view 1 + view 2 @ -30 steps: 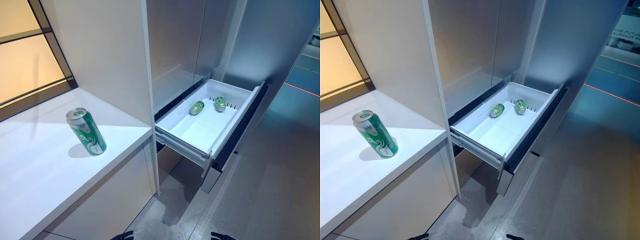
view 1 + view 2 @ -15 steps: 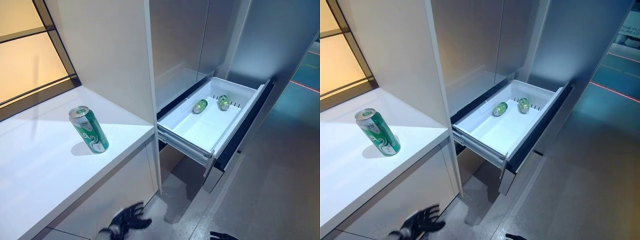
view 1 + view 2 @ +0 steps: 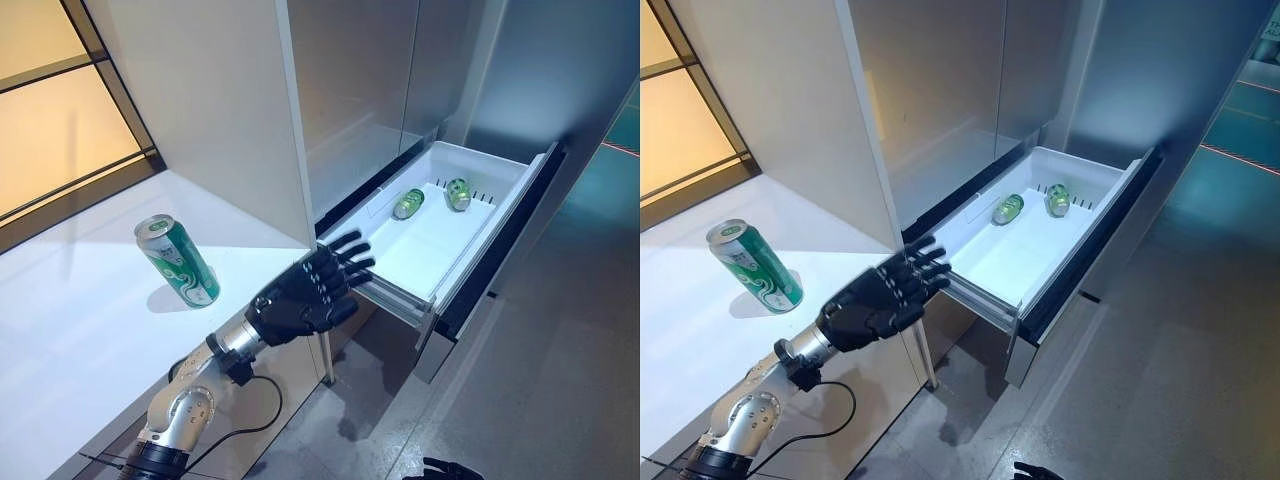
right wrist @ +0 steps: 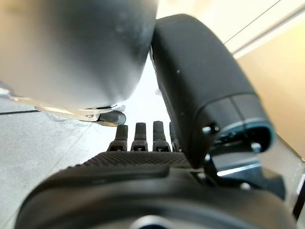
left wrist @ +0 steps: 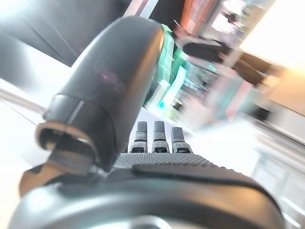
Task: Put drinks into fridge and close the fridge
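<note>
A green can [image 3: 177,262] stands upright on the white counter [image 3: 90,340]. The fridge's white drawer [image 3: 420,245] is pulled out, and green cans [image 3: 408,204] lie on their sides at its far end. My left hand [image 3: 300,298] is open with fingers spread, raised at the counter's corner between the standing can and the drawer, touching neither. It also shows in the left wrist view [image 5: 181,167], empty. My right hand [image 4: 143,167] shows in the right wrist view with straight fingers, holding nothing.
A tall white cabinet panel [image 3: 220,110] rises between the counter and the fridge. Closed grey fridge doors [image 3: 350,90] stand above the drawer. A window [image 3: 60,120] is at the left. Grey floor [image 3: 560,380] lies to the right of the drawer.
My left hand has risen from low near the floor to the counter's corner, fingers spread. The cans and drawer have not moved; the camera has shifted slightly.
</note>
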Available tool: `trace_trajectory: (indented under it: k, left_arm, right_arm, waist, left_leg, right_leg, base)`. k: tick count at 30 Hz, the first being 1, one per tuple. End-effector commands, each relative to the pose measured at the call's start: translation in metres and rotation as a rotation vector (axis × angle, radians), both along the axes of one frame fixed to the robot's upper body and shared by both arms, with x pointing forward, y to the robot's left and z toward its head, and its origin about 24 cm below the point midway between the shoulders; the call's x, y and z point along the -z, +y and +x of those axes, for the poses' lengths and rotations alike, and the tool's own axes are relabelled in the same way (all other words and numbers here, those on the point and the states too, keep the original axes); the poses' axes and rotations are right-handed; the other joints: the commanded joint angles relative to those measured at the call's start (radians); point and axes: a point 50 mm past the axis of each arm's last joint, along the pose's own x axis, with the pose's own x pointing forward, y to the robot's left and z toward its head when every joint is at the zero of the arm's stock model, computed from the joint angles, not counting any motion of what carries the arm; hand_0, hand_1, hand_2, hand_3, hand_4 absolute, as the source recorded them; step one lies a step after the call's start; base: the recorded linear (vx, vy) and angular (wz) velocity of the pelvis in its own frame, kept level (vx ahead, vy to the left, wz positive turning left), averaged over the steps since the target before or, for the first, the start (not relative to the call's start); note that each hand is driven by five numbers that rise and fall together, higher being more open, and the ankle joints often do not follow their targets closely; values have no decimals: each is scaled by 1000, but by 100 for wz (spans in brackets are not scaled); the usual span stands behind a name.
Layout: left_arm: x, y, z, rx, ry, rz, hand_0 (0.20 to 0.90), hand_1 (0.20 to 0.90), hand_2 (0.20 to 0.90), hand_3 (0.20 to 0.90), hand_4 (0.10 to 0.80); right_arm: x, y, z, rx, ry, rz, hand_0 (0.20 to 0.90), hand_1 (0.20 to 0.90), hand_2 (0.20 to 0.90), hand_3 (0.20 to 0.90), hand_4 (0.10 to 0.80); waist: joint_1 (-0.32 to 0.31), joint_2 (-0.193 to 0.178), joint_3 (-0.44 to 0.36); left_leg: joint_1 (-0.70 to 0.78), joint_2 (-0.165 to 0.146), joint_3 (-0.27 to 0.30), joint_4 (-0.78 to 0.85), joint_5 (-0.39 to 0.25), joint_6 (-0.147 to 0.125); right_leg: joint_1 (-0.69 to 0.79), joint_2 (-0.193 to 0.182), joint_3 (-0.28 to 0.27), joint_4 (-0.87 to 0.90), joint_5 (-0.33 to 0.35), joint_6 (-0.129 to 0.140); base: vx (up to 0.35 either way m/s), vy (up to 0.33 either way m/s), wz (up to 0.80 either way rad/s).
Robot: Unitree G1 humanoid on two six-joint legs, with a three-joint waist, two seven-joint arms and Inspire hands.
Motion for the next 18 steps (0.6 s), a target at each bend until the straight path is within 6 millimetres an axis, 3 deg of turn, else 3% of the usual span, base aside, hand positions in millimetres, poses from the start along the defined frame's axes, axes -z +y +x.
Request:
trace_trajectory:
  k: [1, 10, 18]
  left_arm:
    - [-73, 29, 10, -272, -423, -56, 900, 900, 900, 900, 800]
    - [-119, 69, -5, -754, -737, 179, 900, 900, 900, 900, 800]
    - [-122, 82, -8, -932, -727, 244, 900, 900, 900, 900, 800]
  right_arm:
    - [4, 7, -8, -4, 19, 6, 900, 900, 900, 900, 800]
    - [9, 18, -24, -10, 48, 14, 900, 900, 900, 900, 800]
    - [9, 23, -20, -34, 53, 19, 900, 900, 900, 900, 800]
  waist:
    - [31, -19, -26]
    - [57, -23, -48]
    - [86, -27, -47]
  left_leg:
    - [4, -30, 16, 15, -84, 16]
    - [6, -33, -9, 7, -84, 13]
    - [-2, -37, -39, 3, -76, 11]
  right_leg:
    - [-33, 8, 1, 79, -63, 31]
    - [-18, 11, -19, 72, -77, 28]
    - [-18, 11, -38, 78, -83, 23]
  base:
    - [0, 0, 0]
    - [15, -4, 3]
    - [6, -6, 15]
